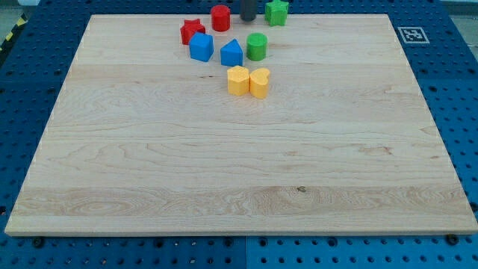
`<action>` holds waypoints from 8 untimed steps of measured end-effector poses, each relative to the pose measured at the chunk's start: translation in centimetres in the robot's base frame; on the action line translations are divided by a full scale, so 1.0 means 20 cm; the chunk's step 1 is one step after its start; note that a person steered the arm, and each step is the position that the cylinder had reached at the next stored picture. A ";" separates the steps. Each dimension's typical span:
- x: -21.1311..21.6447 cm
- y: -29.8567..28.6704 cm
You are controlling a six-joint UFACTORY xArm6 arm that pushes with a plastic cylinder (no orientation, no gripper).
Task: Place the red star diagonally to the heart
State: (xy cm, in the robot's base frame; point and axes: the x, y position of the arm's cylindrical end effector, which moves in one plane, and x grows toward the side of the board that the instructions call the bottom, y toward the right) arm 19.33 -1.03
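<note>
The red star (192, 31) lies near the view's top, left of centre, touching a blue block (200, 47) just below it. The yellow heart (260, 82) sits lower, beside a yellow hexagon-like block (237, 80) on its left. My tip (247, 19) is at the view's top edge, between a red cylinder (220, 18) on its left and a green star (277, 12) on its right. The tip stands well to the right of the red star and is not touching it.
A second blue block (231, 53) and a green cylinder (257, 46) lie between the top cluster and the yellow pair. The wooden board (239, 164) ends close behind the top blocks. A marker tag (411, 34) sits at the top right.
</note>
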 end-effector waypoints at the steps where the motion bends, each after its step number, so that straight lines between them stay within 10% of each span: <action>1: 0.00 -0.36; 5: 0.63 -0.29; 8: 0.70 -0.51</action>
State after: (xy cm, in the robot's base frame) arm 33.28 -11.28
